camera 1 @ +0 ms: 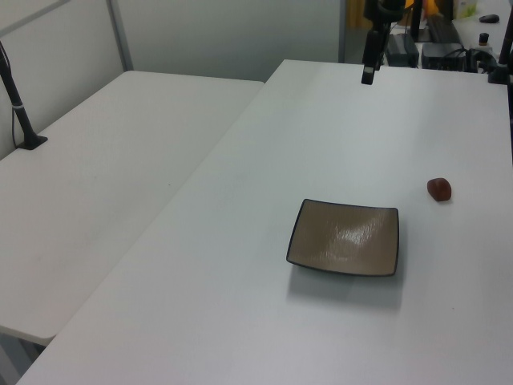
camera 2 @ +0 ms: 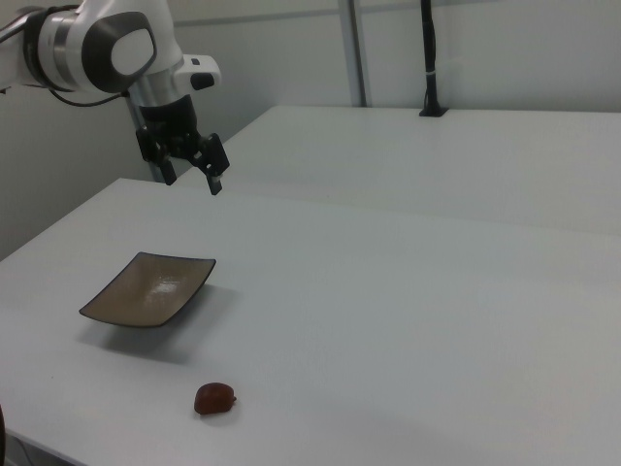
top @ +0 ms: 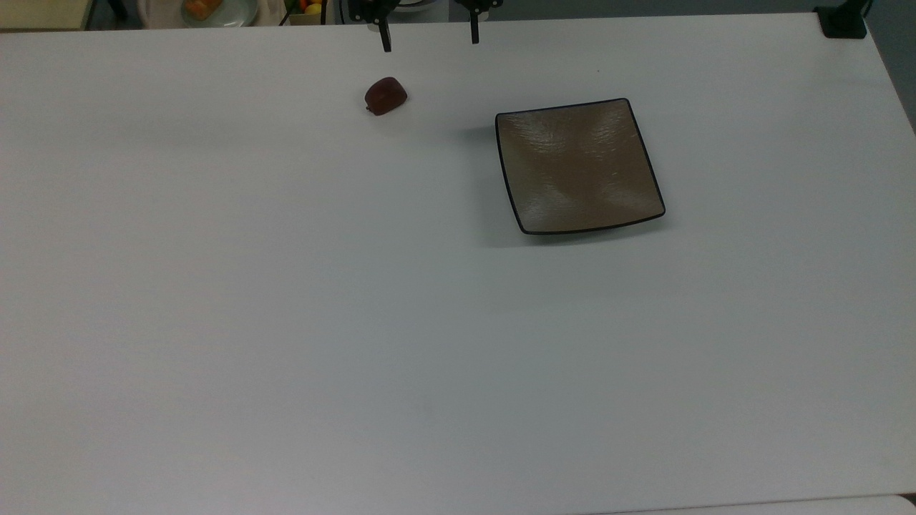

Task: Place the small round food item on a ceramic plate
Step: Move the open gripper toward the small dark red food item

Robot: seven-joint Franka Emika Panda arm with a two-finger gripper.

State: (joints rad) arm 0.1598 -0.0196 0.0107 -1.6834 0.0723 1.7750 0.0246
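Two spread fingers on gripper (top: 430, 39) are hanging empty above table (top: 286, 322); small round food item (top: 385, 96) is looking roll-prone, risking squirting out short of ceramic plate (top: 578, 166).

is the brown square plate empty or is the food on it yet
Empty. The ceramic plate shows bare glaze; the small round food item lies apart on the table.

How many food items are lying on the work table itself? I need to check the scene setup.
1: the small round food item lies on the white table, apart from the empty ceramic plate, on the plate's left in the top view. Nothing on the table could hide another.
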